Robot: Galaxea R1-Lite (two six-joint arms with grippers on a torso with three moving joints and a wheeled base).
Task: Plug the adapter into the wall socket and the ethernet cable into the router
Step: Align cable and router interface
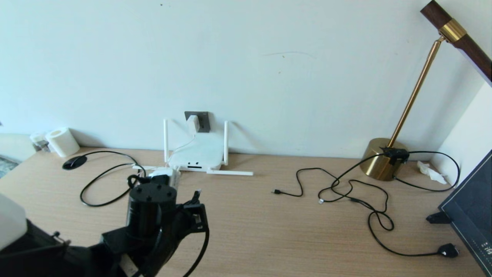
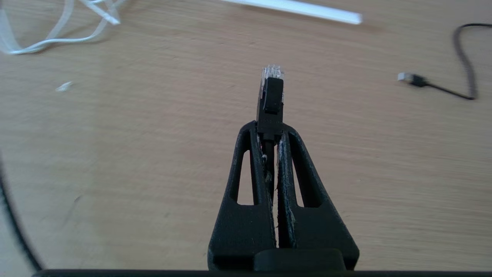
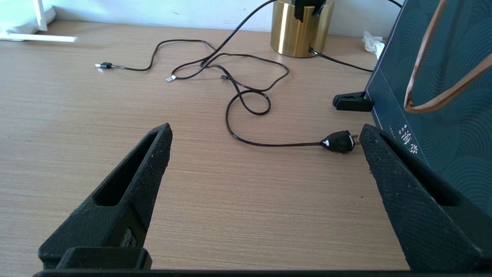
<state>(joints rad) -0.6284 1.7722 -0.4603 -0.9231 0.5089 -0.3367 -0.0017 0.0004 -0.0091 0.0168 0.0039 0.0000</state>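
Left claw (image 2: 271, 132): clamped on the ethernet cable (image 2: 270, 98), clear tip forward, above the bench (image 1: 250, 215) near its front edge.
Right claw (image 3: 265, 132): spread wide, holding nothing.
Router (image 1: 198, 154): against the bench's back edge.
Adapter (image 1: 193, 124): seated in the wall socket (image 1: 203, 121).

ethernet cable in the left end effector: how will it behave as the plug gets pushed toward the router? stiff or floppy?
The ethernet cable plug probably stays rigid: the left end effector is shut on it just behind its clear tip. The cable behind likely trails loosely; it lies in loose curves on the desk. It could drag or snag near the router.
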